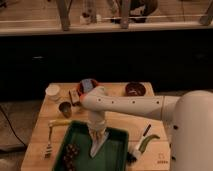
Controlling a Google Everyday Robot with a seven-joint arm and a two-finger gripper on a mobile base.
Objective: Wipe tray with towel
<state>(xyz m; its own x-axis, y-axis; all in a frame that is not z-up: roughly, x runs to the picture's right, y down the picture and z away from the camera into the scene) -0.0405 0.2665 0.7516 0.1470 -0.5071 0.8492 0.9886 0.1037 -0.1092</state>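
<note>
A green tray (116,156) lies at the front of the wooden table (115,122). My gripper (97,129) points straight down over the tray's middle, at the end of the white arm (130,105). A pale towel (98,142) hangs from it, its tip touching the tray floor. A dark cluster of small items (71,153) lies in the tray's left part.
On the table: a white cup (52,91), a dark metal cup (65,108), a red-and-blue item (89,86), a dark bowl (135,89), a fork with a yellowish handle (51,137), and a green item with a black-and-white utensil (142,142) right of the tray.
</note>
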